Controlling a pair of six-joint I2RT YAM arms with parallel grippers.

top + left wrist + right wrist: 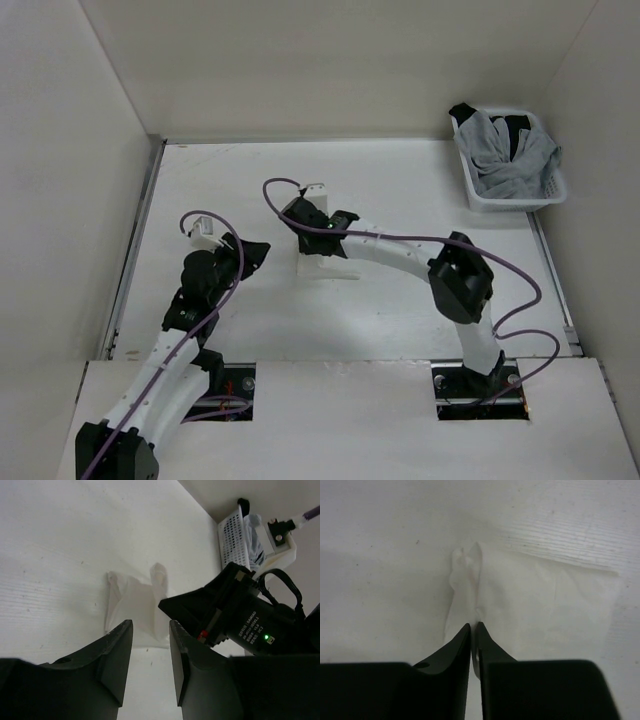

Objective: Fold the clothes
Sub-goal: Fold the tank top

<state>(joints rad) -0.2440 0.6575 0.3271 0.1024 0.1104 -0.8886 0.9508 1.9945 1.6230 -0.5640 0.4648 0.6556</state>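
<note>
Plain white garment [330, 270] on a white table [400, 190], matte black jaws, white arm links [385, 248] with purple cables [520, 275], white hole-patterned basket [510, 205] at two o'clock, grey cloth [505, 160] and black cloth [517, 127] inside, green light [267, 637] on a black motor housing [250, 620].

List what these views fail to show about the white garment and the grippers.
- Top view: the right gripper and its arm cover most of the white garment, so its outline is hidden.
- Right wrist view: the gripper's own tips hide whether the near-shut jaws pinch cloth.
- Left wrist view: the left gripper and the right gripper's body cut off the garment's near edge.
</note>
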